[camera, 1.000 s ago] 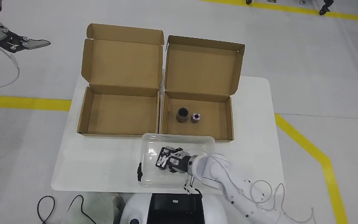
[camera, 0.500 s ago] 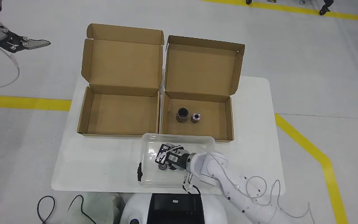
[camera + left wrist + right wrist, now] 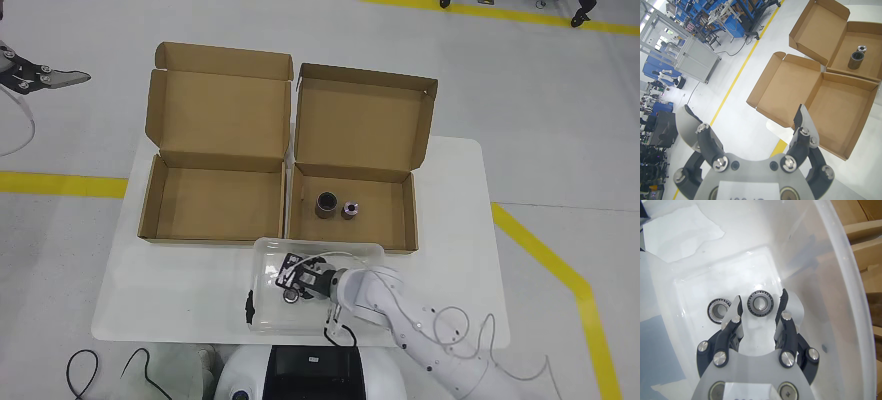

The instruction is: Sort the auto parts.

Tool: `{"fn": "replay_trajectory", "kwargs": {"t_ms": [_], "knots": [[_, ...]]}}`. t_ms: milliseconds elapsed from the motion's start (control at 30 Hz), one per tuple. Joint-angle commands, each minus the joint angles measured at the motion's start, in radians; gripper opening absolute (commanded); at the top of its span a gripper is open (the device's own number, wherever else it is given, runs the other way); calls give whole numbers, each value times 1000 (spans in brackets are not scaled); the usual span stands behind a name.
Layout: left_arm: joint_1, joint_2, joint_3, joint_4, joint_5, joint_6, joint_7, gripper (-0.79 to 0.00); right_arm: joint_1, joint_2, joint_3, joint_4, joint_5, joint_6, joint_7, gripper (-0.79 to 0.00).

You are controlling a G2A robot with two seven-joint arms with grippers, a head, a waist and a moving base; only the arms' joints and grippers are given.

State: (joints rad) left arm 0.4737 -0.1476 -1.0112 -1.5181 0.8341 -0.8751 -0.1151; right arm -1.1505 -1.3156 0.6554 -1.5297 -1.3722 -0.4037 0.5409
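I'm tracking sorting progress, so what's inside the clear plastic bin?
On the clear bin floor: one bearing straddled by the open right gripper, a second bearing partly covered by a finger. The floor beneath the gripper is hidden.

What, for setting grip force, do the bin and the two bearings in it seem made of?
Bin: translucent plastic, glossy; a brown box shows dimly through its wall.
Bearings: probably steel, with a grey metallic sheen and a darker ribbed outer band.
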Motion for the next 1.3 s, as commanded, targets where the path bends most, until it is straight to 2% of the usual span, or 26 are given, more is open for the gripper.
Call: {"fn": "replay_trajectory", "kwargs": {"t_ms": [0, 67, 167, 433, 667, 933, 1267], "knots": [[0, 0, 0, 0, 0, 0, 0, 0, 4, -2, -4, 3, -4, -4, -2, -428], [0, 0, 0, 0, 0, 0, 0, 0, 8, -4, -10, 5, -21, -5, -5, -434], [0, 0, 0, 0, 0, 0, 0, 0, 12, -8, -16, 8, -29, -1, 1, -573], [0, 0, 0, 0, 0, 0, 0, 0, 16, -15, -20, 14, -37, 7, 10, -785], [0, 0, 0, 0, 0, 0, 0, 0, -2, -12, -2, 0, -49, 13, -23, -785], [0, 0, 0, 0, 0, 0, 0, 0, -49, 3, 51, -23, -15, -11, -119, -785], [0, 0, 0, 0, 0, 0, 0, 0, -101, 28, 122, -67, 58, -162, -342, -785]]}}
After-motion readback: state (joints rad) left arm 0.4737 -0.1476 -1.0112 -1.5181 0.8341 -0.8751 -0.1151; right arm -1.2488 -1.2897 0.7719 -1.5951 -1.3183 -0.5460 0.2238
